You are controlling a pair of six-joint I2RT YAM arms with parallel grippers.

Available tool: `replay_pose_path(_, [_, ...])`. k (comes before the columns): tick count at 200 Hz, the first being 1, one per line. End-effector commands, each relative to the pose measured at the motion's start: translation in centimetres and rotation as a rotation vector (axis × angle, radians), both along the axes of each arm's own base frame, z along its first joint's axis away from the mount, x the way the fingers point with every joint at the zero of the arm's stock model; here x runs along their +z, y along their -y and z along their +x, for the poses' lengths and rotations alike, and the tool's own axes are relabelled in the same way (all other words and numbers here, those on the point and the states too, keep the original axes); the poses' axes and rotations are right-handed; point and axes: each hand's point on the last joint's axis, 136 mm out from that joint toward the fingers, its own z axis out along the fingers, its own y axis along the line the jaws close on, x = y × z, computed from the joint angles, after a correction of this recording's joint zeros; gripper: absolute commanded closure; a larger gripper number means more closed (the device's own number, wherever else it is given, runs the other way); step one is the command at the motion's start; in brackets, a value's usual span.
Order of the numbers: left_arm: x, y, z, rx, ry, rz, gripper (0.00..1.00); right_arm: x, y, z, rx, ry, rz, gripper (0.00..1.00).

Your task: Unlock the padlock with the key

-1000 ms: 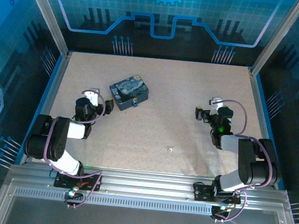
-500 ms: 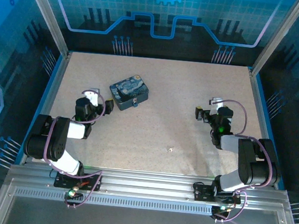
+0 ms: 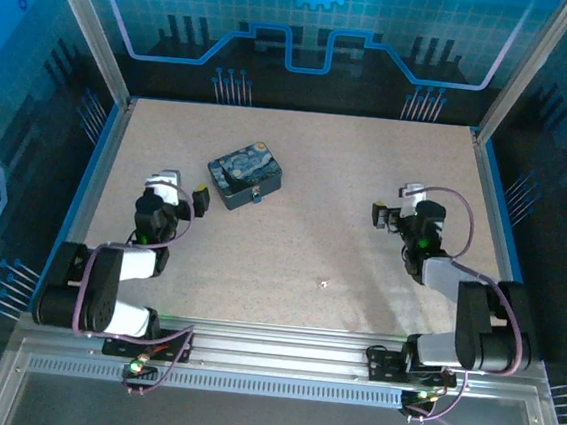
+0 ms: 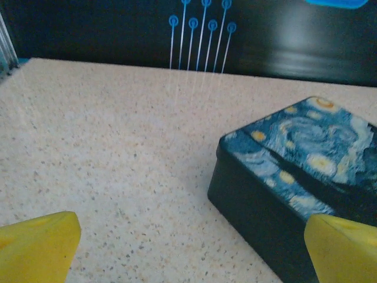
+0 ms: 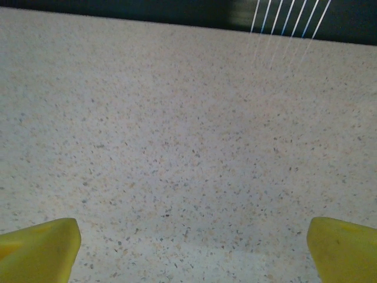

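Observation:
The padlock (image 3: pixel 256 197) is a tiny speck at the near-right edge of the dark blue swirl-painted tin (image 3: pixel 245 174); its detail is too small to make out. The key (image 3: pixel 324 284) lies alone on the table as a pale sliver, nearer the front and the middle. My left gripper (image 3: pixel 182 189) is open just left of the tin. In the left wrist view its yellow fingertips (image 4: pixel 36 246) stand wide apart, with the tin (image 4: pixel 294 177) ahead on the right. My right gripper (image 3: pixel 392 208) is open on the right side, its fingertips (image 5: pixel 36 247) over bare table.
The speckled beige table (image 3: pixel 369 160) is fenced by a metal frame with blue panels at the back and sides. The rail (image 3: pixel 271 347) carrying both arm bases runs along the near edge.
The left arm has swung slightly left, carrying its gripper a little away from the tin. The right arm's elbow has shifted slightly right. Tin, padlock and key have not moved.

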Motion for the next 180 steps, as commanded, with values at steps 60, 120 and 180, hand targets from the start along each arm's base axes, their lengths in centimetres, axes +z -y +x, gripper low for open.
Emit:
replay_pose_path(60, [6.8,2.3,-0.5,0.016,-0.139,-0.431,0.01,3.4,-5.1,-6.1,-0.036,-0.332,0.319,0.02])
replay_pose_path(120, [4.3,13.4,-2.3,-0.242,-0.350,-0.518,0.01,-2.0,-12.0,-14.4,0.030,-0.677,0.332,0.15])
replay_pose_path(180, [3.9,17.8,-2.4,-0.340,-0.377,-0.487,0.01,-5.5,-15.8,-17.3,0.065,-0.819,0.146,0.22])
